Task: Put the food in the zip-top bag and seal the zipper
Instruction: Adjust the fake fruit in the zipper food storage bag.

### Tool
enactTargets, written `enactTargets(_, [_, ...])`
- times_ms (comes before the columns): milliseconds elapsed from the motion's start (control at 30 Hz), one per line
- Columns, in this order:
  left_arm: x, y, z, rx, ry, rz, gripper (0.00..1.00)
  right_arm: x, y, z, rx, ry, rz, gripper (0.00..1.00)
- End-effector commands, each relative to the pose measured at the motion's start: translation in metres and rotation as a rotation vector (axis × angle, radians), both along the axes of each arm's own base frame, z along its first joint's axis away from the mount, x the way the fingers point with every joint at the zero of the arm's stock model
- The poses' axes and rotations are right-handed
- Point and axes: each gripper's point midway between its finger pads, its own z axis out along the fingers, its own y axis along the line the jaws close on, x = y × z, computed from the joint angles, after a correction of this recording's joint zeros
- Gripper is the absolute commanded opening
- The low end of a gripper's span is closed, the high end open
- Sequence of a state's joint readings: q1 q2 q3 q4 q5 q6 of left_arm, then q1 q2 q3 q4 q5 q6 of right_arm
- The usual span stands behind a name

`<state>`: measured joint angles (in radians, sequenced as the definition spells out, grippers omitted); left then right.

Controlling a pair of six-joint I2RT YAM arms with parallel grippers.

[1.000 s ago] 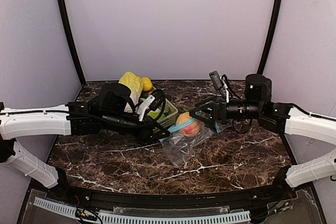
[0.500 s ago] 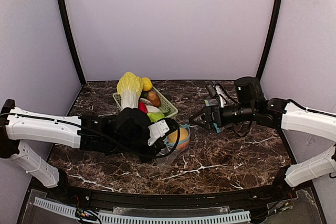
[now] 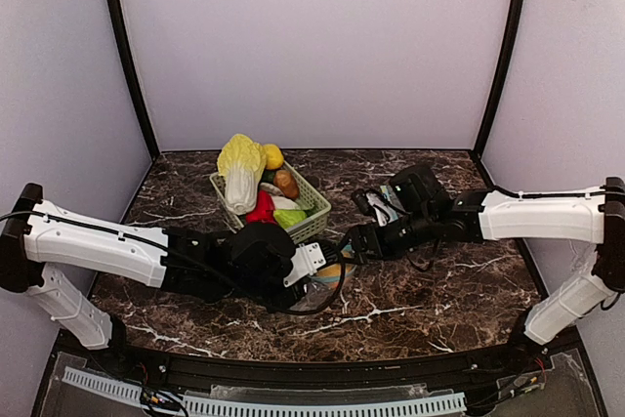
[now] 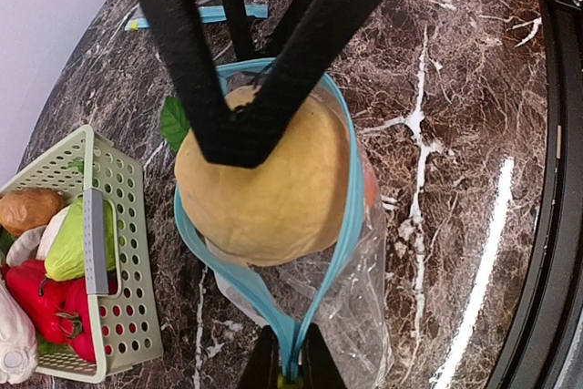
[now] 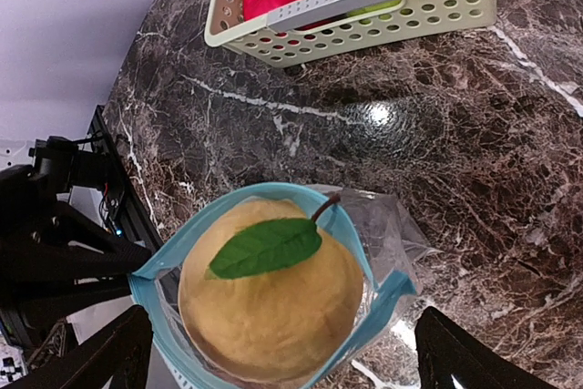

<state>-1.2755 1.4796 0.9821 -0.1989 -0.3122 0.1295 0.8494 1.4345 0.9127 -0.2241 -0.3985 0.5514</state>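
While the left jaws are pinching the blue rim of the zip-top bag [image 4: 364, 316] near the middle of the table [image 3: 439, 290], the peach [image 5: 269, 302] is sitting in its mouth, leaf facing the right jaws, which are gaping wide straight over it.

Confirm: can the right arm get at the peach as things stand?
Likely yes. The open right gripper hangs directly over the peach, which sits exposed in the zip-top bag's mouth; the left gripper pinches only the blue zipper rim at one side.
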Motion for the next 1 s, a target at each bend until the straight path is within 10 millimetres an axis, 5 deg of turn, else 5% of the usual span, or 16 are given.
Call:
enactTargets(0, [-0.003,0.001,-0.008,0.031,-0.02,-0.015,0.01,0.013,0.017,0.015,0.059,-0.009,-0.033,0.99])
enactTargets(600, [0.004,0.005,-0.001,-0.012,-0.053,0.043,0.01,0.001,-0.002,-0.074,-0.296,0.112,-0.091,0.86])
enactTargets(733, [0.002,0.006,-0.003,-0.022,-0.043,0.037,0.01,0.0,-0.001,-0.069,-0.288,0.109,-0.094,0.86])
enactTargets(967, [-0.004,0.008,-0.01,-0.01,-0.007,0.024,0.01,0.01,-0.001,-0.016,-0.217,0.02,-0.116,0.92])
